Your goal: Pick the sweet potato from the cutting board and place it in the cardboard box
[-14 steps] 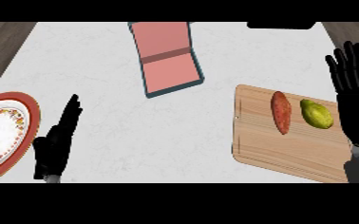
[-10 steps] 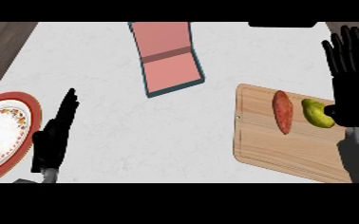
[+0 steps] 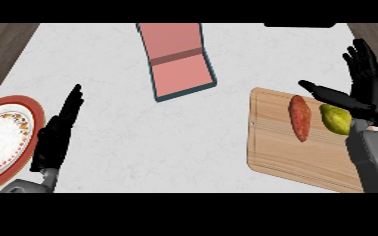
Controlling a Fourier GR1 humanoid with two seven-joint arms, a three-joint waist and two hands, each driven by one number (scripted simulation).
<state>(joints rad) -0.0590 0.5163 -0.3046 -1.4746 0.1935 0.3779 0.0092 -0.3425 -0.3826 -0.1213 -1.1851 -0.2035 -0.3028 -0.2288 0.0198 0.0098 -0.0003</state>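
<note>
A reddish-orange sweet potato [image 3: 300, 117] lies lengthwise on the wooden cutting board [image 3: 284, 152] at the right. Beside it, to the right, lies a yellow-green fruit [image 3: 336, 119]. My right hand [image 3: 356, 92] is open over the board's far right edge, fingers straight and thumb stretched out toward the sweet potato's upper end without touching it. The box [image 3: 179, 60], pink inside with a dark blue rim, lies open at the top centre. My left hand [image 3: 56, 134] rests open at the lower left, fingers pointing up.
A plate [image 3: 15, 135] with a red rim and patterned centre sits at the left edge, just beside my left hand. A dark object [image 3: 299, 25] shows at the top right edge. White marbled counter lies between box and board.
My right hand has moved left over the cutting board, partly covering the green fruit's side. The left hand has shifted slightly up. The sweet potato has not moved.
</note>
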